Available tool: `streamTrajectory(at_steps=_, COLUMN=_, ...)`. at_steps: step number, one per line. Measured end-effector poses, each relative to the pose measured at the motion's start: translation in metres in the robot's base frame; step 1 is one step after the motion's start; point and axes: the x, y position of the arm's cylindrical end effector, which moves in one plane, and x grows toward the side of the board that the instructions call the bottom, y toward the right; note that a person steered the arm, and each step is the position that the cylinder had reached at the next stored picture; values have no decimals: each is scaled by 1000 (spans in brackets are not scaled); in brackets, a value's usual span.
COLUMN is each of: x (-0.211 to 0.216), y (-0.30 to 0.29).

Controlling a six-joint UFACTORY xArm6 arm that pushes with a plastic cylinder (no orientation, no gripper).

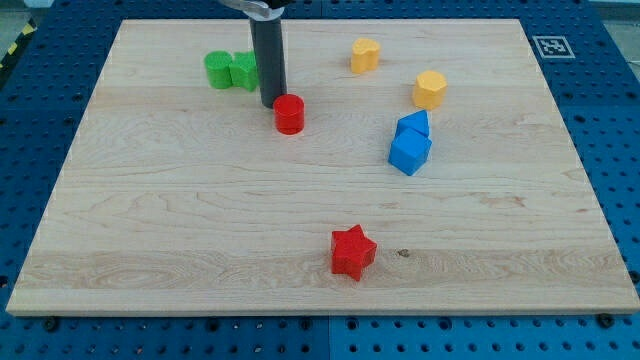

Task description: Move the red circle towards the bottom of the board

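The red circle [289, 114] is a small red cylinder standing in the upper middle of the wooden board [180, 230]. My tip [270, 104] is at the end of the dark rod, just to the upper left of the red circle, touching or nearly touching it. A red star [352, 251] lies near the view's bottom, below and to the right of the circle.
Two green blocks [231, 70] sit side by side just left of the rod. A yellow block [365, 55] is at the top right, another yellow block [430, 89] lower right of it. Two blue blocks [410, 143] lie together at the right.
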Motion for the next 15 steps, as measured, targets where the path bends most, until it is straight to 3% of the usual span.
streamTrajectory(at_steps=7, x=-23, y=38)
streamTrajectory(at_steps=11, x=63, y=33)
streamTrajectory(at_steps=15, x=50, y=-14)
